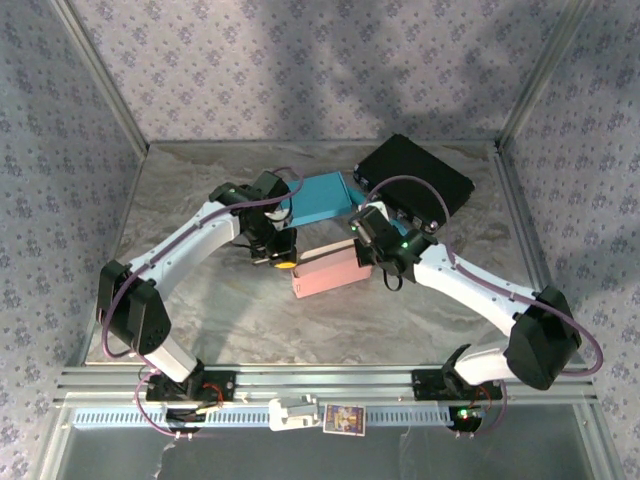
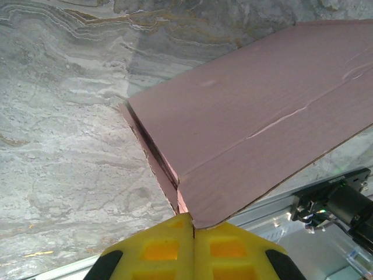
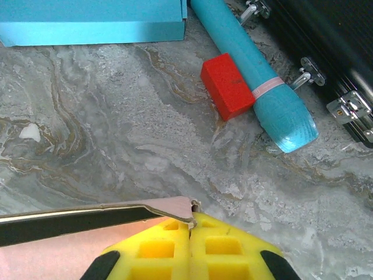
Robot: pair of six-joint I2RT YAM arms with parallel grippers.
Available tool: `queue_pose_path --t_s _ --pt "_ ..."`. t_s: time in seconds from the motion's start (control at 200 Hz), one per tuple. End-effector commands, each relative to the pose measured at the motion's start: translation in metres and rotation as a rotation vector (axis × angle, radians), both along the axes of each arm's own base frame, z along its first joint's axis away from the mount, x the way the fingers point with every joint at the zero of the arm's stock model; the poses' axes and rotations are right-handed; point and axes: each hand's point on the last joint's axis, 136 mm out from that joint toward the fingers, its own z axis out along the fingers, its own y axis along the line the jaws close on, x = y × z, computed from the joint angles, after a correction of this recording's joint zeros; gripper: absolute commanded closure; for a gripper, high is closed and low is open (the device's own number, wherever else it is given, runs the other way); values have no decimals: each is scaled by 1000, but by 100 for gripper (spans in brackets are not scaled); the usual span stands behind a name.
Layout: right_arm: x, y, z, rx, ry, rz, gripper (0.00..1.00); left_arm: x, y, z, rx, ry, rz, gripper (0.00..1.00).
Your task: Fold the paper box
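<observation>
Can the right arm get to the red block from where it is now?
Probably, once it lets go: the right arm's jaws are shut on the pink box. Bare table lies between them and the red block.

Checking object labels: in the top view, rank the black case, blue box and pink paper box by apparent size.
Largest: black case.
Then blue box and pink paper box: about alike, each partly covered, so unranked.
</observation>
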Motion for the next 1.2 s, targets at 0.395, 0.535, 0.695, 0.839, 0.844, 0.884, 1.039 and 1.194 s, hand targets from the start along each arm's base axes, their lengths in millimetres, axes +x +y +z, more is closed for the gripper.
queue_pose_path --t_s 0.395,0.535,0.695,0.839,0.844,0.884,1.039,1.194 --pt "-17 -8 -11 -61 57 -106 100 -13 -12 6 -100 63 24 100" --pt "-17 -4 -12 -67 70 -108 100 -14 -9 1 -84 50 4 100" --pt "-20 -4 -14 -67 84 -106 100 -15 -8 -4 -82 28 -6 100" --pt "-21 -3 -15 -63 93 -102 100 -20 -7 -11 -70 26 -15 100" --pt "-20 -3 -15 -63 93 -103 100 -20 -6 -12 -69 27 -14 100" --pt "-20 -3 -15 -61 92 -104 100 -21 -5 -14 -63 24 -10 100" --pt "-19 -2 -13 -52 100 -103 100 -18 -6 -11 -65 16 5 100" --pt "-20 -3 -12 -29 127 -110 100 -18 0 -11 -26 15 4 100"
